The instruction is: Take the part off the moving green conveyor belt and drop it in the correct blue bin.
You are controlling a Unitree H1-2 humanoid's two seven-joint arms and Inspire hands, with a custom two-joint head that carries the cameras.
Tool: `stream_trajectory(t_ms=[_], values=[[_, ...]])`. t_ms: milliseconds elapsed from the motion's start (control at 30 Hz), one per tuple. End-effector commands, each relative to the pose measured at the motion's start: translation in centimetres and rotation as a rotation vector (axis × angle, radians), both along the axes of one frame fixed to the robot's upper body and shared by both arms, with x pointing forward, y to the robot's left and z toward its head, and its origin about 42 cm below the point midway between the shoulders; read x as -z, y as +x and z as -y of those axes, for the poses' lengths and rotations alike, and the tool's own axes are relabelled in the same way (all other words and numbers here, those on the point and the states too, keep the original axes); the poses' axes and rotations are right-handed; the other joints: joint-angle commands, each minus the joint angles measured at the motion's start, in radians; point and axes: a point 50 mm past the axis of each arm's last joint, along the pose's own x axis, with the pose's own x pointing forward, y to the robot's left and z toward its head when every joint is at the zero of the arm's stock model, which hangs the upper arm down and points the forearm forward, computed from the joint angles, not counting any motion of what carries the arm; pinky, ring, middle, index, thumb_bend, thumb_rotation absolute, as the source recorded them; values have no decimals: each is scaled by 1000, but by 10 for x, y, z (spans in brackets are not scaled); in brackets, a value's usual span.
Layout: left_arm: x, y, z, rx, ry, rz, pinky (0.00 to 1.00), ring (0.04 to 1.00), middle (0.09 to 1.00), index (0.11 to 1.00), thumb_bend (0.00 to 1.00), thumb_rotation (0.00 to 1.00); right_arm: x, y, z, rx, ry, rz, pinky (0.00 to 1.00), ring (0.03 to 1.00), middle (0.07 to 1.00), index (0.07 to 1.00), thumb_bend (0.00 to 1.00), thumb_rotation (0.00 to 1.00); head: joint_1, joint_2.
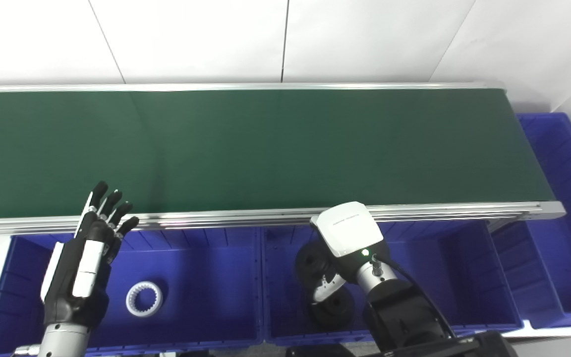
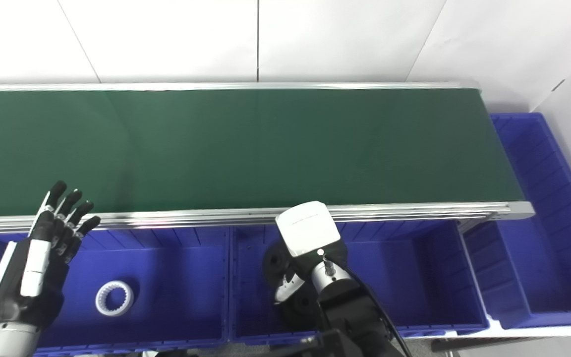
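A factory-style sorting station: a long green conveyor belt (image 1: 265, 148) with aluminium rails, blue plastic bins (image 1: 216, 317) alongside, and bare white wall panels (image 1: 285, 39).

Green belt (image 1: 265, 148), blue bins (image 1: 206, 277) (white ring (image 1: 143, 298) inside), black fingers (image 1: 112, 203)

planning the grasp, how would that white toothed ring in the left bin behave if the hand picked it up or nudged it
The white toothed ring looks like rigid moulded plastic, so probably stiff and light. It lies flat on the floor of the left blue bin, so a nudge would likely slide it rather than roll it. Its thin wall and open centre suggest pinching the rim.
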Motion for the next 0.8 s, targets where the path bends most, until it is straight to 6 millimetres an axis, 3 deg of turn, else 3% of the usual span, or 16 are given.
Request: stream_trajectory(t_ms=[0,233,367,400,500,567,700,767], values=[[-10,1,0,-4,3,34,875,931,968,1000,686,815,-10,0,-2,-21,12,29,968,913,926,856,1000,831,1,-1],[-9,0,6,-6,-9,23,905,929,972,1000,661,830,-12,-3,1,-22,74,38,870,871,894,847,1000,845,32,-13],[-7,-5,11,-4,-14,27,916,931,973,1000,680,821,-18,-18,-3,-21,180,46,773,836,870,850,1000,922,100,-33],[-6,-6,13,1,-14,32,919,934,975,1000,681,822,-20,-24,-3,-10,253,52,738,820,856,839,1000,942,147,-45],[-3,-11,17,10,-7,42,903,928,976,1000,690,823,-31,-42,-7,62,564,53,626,769,826,816,937,993,197,-62],[0,-14,23,12,-3,47,890,925,976,1000,695,829,-34,-57,-12,177,914,88,595,728,789,790,855,970,272,-98],[5,-16,30,24,19,88,871,926,977,1000,687,877,-19,-80,-31,549,1552,207,513,593,659,714,700,884,320,-137],[8,-17,33,23,26,111,873,931,977,1000,631,891,-7,-85,-39,698,1766,291,568,630,694,745,708,860,336,-157]])
